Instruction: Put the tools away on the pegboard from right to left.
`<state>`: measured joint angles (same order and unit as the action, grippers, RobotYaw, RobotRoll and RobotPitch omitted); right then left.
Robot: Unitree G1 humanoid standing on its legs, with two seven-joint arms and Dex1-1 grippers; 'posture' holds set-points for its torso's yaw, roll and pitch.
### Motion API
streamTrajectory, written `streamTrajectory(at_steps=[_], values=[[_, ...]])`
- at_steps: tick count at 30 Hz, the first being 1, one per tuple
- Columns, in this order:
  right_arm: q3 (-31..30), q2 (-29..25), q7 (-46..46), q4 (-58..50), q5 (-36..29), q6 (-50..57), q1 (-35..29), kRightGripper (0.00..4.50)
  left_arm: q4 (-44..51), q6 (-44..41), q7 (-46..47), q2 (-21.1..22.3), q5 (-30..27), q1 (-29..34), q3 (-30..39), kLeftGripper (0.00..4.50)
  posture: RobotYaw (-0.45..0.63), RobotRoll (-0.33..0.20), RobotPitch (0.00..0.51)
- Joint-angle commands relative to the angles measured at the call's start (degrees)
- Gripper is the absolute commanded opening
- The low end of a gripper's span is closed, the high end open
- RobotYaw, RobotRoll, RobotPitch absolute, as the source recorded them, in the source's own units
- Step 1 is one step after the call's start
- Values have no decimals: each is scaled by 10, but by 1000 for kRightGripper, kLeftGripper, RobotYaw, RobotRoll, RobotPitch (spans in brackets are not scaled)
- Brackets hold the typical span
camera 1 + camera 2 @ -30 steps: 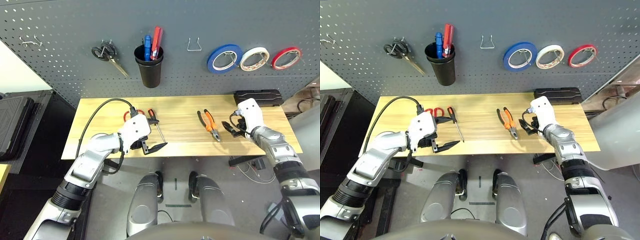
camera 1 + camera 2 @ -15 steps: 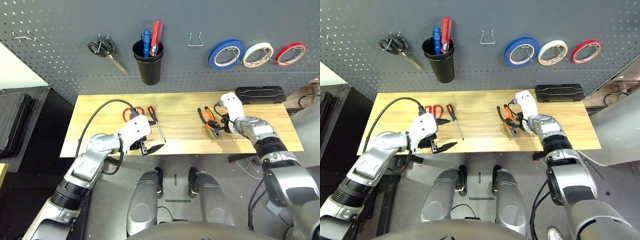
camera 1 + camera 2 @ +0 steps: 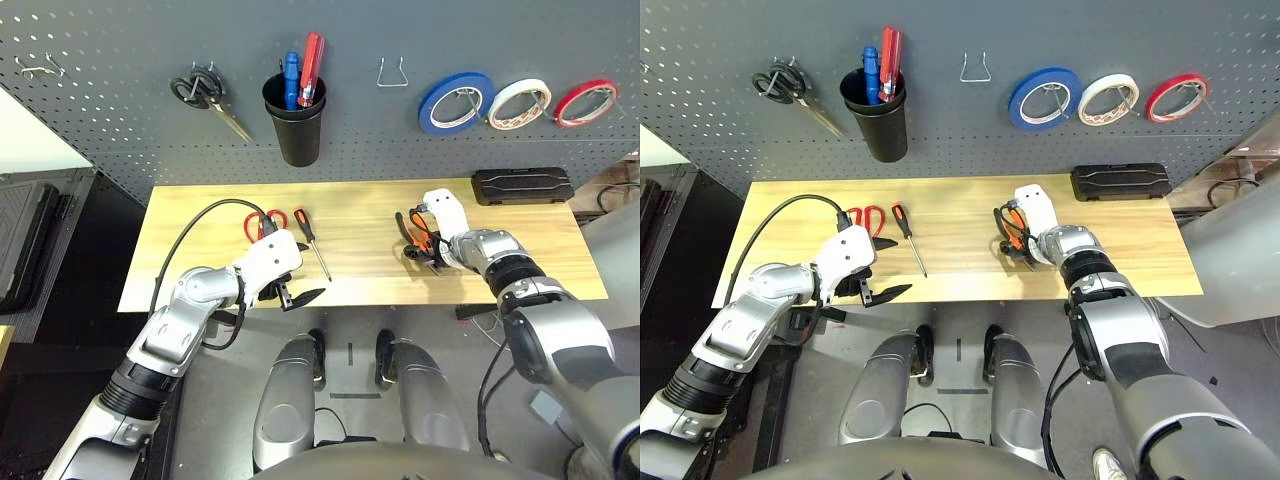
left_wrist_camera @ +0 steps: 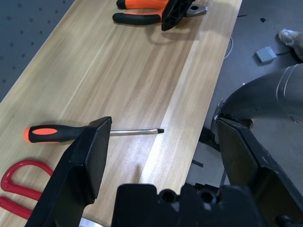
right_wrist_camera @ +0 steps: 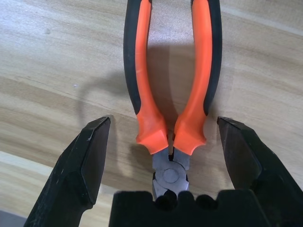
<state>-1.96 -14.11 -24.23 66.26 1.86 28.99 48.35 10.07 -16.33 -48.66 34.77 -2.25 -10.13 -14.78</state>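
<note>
The pliers (image 5: 171,90) lie flat on the desk (image 3: 360,275), between the right gripper's (image 5: 163,156) open jaws. Rigid, fairly heavy steel; rubbery handles should grip well. Grasp across both handles near the pivot. Left gripper (image 4: 161,161) is open, empty.

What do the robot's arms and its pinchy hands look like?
Both arms are shiny silver with black joint rings. Each wrist wears a white boxy block. The left gripper and the right gripper each have two flat black fingers ending in points. A black cable loops from the left wrist.
</note>
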Motion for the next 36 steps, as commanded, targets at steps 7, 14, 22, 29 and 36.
streamTrajectory(at_steps=[7,14,22,29,36], values=[[-4,8,13,40,20,-26,-5,2094,1,-6,5,-1,8,8,-10,4500,175,0,275],[-38,-7,-7,4,52,-111,-34,2094,-5,3,5,-3,7,4,-8,4500,172,0,263],[-59,-66,-42,-169,65,-248,-139,2094,10,15,7,-14,-17,6,17,4500,172,0,246],[-1,-95,-60,-377,-1,-336,-266,2094,67,45,9,-51,-100,23,77,4500,177,0,232],[41,-91,-55,-486,-51,-381,-312,2094,108,45,26,-80,-162,17,116,4500,179,0,210]])
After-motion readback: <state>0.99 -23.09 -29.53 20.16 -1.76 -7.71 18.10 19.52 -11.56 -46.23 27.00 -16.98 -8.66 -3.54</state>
